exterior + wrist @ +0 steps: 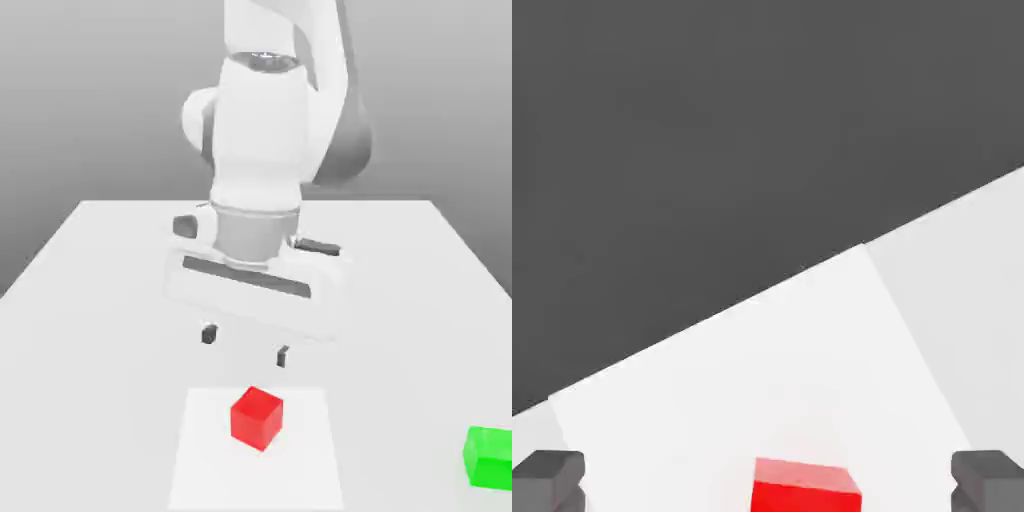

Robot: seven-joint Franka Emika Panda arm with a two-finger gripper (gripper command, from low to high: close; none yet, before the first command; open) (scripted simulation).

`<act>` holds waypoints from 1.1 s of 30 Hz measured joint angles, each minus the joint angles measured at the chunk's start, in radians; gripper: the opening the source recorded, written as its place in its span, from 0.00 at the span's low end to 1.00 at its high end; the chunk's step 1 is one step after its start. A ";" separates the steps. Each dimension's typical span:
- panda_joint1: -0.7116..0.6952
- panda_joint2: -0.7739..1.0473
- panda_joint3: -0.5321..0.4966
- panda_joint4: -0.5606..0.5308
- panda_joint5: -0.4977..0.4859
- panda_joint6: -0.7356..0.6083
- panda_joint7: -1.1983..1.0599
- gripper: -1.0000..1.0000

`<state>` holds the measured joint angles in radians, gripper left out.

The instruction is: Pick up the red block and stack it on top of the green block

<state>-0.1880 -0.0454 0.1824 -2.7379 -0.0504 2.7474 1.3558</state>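
Two small cubes sit on a pale white table [90,300] that fills the lower half of the exterior view, its top flat, matte and evenly lit. Behind the table the room is a plain grey backdrop, lighter toward the top and darker near the table's far edge.

A brighter white square patch [200,450] lies on the table, and the red block [257,417] rests on it, turned so that one corner faces the exterior camera. Its faces are glossy and plain. The green block [490,457] stands well apart from the red block, toward the exterior view's right, off the white patch and directly on the table, cut by the picture's edge.

The white arm [265,130] rises behind the red block, and the gripper [245,346] hangs above the table just beyond the patch's far edge, pointing down. Its two dark fingertips [208,334] are spread wide and hold nothing; they are clear of the red block.

In the hand view the grey fingertips [552,478] stand far apart with the red block [806,486] between them on the bright patch [762,380], the duller table [962,300] beside it and dark grey ground [712,130] beyond.
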 joint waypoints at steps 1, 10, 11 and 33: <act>0.002 0.032 0.001 -0.017 0.021 0.022 0.007 0.50; 0.054 0.287 -0.079 -0.001 -0.095 0.231 0.114 0.00; 0.054 0.287 -0.079 -0.001 -0.095 0.231 0.114 0.00; 0.190 0.152 0.088 0.164 0.012 -0.073 -0.108 0.00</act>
<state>0.0018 0.1066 0.2706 -2.5734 -0.0379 2.6743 1.2473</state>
